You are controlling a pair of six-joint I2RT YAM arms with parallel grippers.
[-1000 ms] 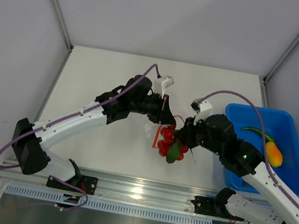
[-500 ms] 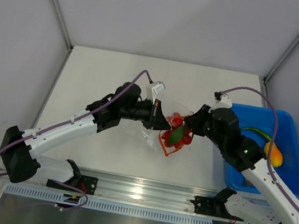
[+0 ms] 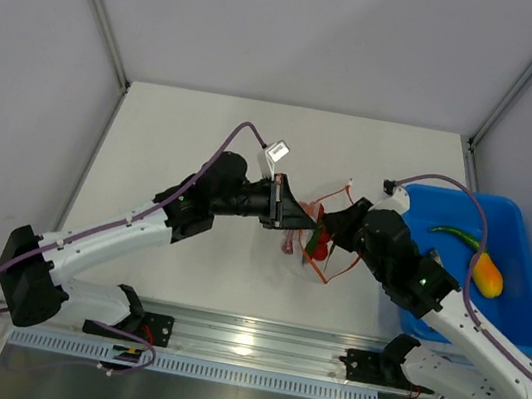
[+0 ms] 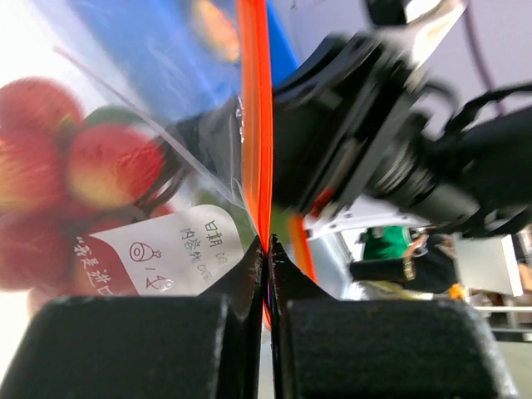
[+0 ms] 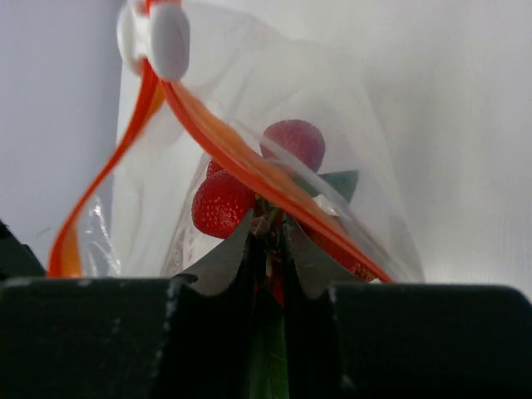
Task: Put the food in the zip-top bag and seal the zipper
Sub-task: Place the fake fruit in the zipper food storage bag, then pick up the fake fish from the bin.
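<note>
R tool prob. on red bunch's stem

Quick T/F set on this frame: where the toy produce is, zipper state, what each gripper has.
1. The cluster of red cherry tomatoes is inside the clear crinkly zip-top bag. True.
2. The yellow-orange pepper is in the bag. False: it lies in the blue plastic bin.
3. The left gripper has its jaws shut on the orange-red zipper strip. True.
4. The right gripper clamps the long green pepper. False: that pepper lies in the bin; these jaws pinch the stem of the red bunch.
5. The zipper is sealed. False: its two strips part below the white slider tab.
</note>
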